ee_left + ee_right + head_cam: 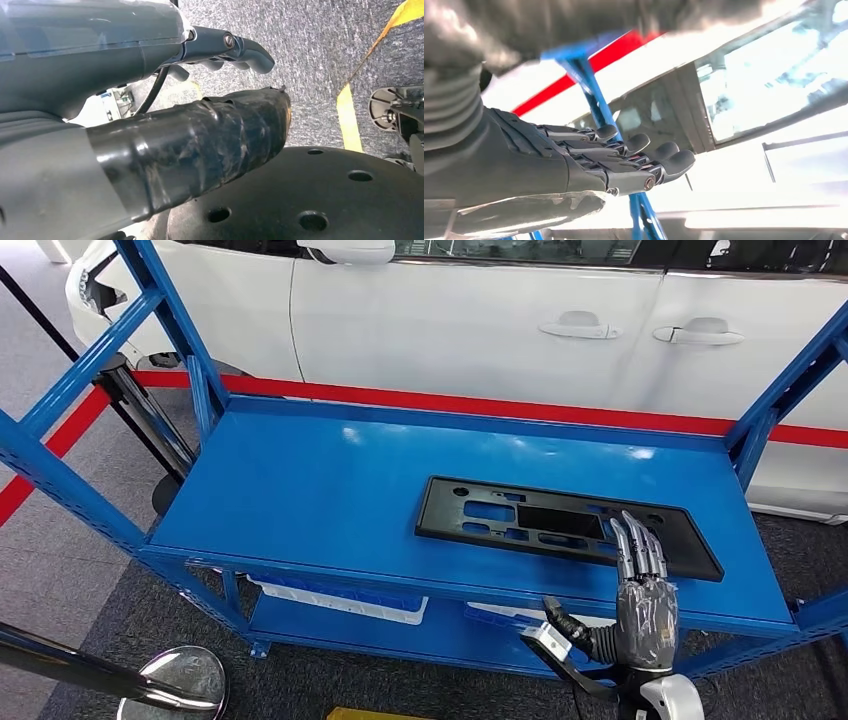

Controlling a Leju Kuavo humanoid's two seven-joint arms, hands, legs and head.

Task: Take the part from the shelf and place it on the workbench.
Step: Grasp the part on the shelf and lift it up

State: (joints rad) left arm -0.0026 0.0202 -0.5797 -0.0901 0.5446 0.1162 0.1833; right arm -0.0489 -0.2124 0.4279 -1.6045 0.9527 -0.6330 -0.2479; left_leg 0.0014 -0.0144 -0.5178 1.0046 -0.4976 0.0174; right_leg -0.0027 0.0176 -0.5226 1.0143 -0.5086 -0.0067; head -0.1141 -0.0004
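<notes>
The part (540,520) is a flat black rectangular plate with several cut-outs. It lies on the top board of the blue shelf (320,490), right of the middle and near the front edge. My right hand (642,605) comes up from below at the shelf's front right. Its fingers (637,545) are stretched out over the plate's near right edge, and its thumb sticks out to the left below the board's edge. It holds nothing, and I cannot tell whether it touches the plate. The right wrist view shows the right hand (589,160) with fingers straight. My left hand (190,135) hangs over the floor, fingers apart, empty.
A white car (480,320) stands close behind the shelf, past a red barrier belt (450,400). Blue uprights (170,320) (790,380) frame both ends of the shelf. A white and blue bin (340,600) sits on the lower board. A black stand pole (140,410) leans at the left.
</notes>
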